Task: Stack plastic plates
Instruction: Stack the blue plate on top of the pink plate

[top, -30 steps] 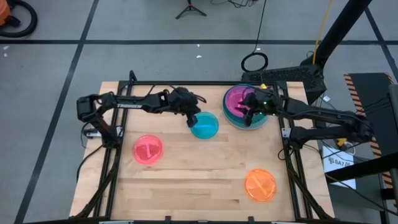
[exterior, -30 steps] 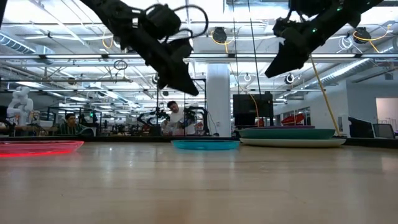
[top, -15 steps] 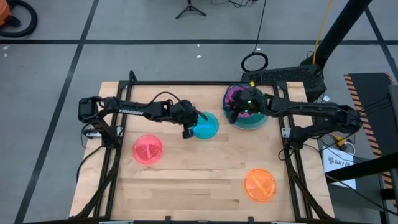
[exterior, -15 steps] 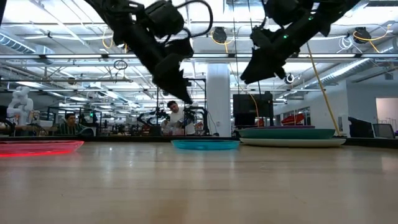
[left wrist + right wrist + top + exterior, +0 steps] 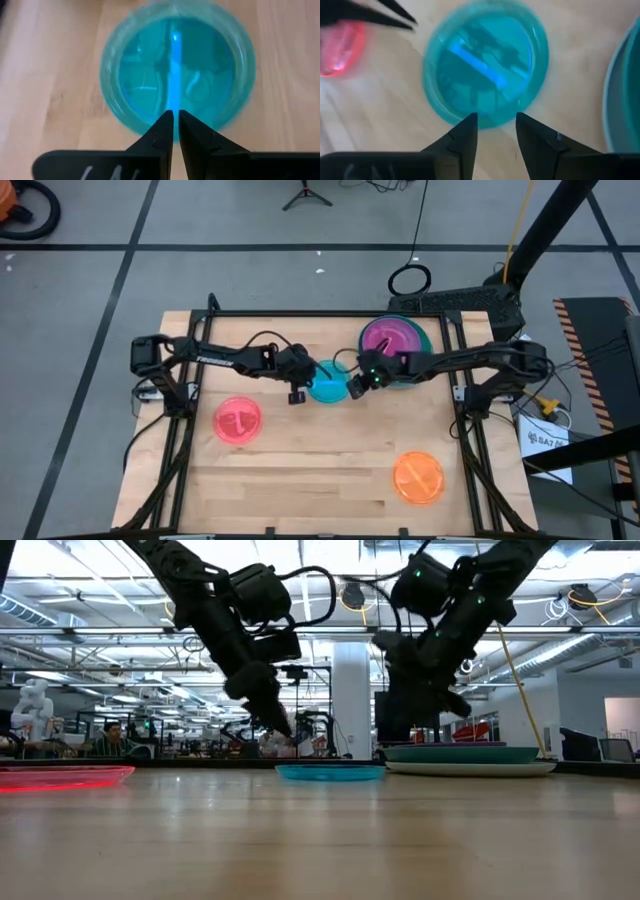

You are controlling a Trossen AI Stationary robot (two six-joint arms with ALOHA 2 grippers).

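A small cyan plate (image 5: 327, 380) lies flat on the table's far middle, also in the low view (image 5: 330, 772). My left gripper (image 5: 297, 393) hovers shut over the plate's left rim (image 5: 175, 117), clear of it. My right gripper (image 5: 352, 385) is open just off the cyan plate's right edge (image 5: 496, 119), and the rim shows between its fingertips without touching them. To the right sits a stack of larger plates (image 5: 392, 340), a purple one on top with green and light blue ones under it (image 5: 470, 760). A pink-red plate (image 5: 238, 421) and an orange plate (image 5: 418, 477) lie apart.
The stack's rim (image 5: 625, 90) is close beside my right gripper. The pink-red plate lies near the table's left side (image 5: 60, 777), the orange one near the right front corner. Bare wood spreads across the table's near middle (image 5: 320, 470). People sit in the room beyond.
My right gripper has left the space over the stack, swinging left and down to the cyan plate's right edge. My left gripper has dropped lower and shifted toward the near edge, beside the plate's left rim. No plate has moved.
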